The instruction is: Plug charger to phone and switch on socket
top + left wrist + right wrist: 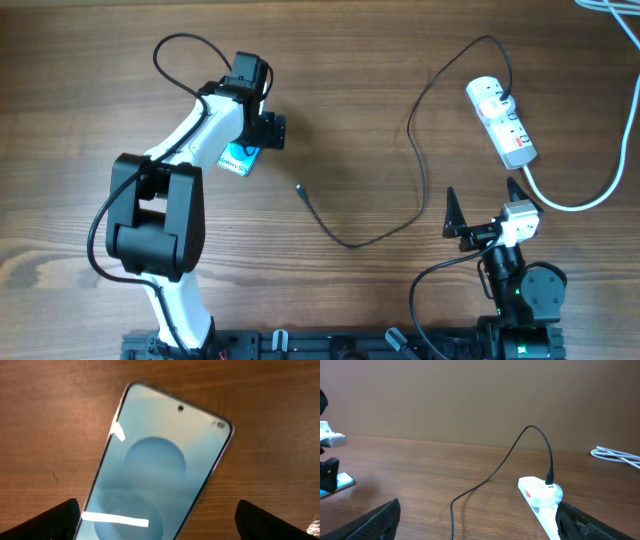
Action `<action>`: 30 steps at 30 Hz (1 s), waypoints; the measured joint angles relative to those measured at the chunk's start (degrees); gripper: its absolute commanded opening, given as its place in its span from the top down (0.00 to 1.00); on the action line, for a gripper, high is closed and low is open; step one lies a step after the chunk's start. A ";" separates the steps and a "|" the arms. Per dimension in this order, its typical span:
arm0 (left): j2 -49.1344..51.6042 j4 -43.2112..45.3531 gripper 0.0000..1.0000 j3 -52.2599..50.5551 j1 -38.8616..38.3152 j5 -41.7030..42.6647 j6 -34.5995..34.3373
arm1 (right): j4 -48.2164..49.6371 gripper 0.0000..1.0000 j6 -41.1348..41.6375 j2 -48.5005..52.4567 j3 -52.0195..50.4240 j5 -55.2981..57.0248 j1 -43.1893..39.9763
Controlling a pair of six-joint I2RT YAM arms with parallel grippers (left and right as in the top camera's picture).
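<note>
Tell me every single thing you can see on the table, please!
phone: one, turquoise-blue screen, left part of the table, under the left end effector
charger: one, thin black cable, plugged into the socket, loose tip lying mid-table
socket: one, white with red switches and a grey end, far right
cord: one, thick white, curving from the socket's grey end toward the right edge
table: one, brown wood
left end effector: one, black, open, above the phone
right end effector: one, black, open, near the socket
</note>
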 measured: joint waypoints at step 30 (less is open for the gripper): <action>1.64 0.70 0.00 -1.09 5.20 10.84 4.70 | 0.00 0.00 0.00 0.00 0.00 0.00 0.00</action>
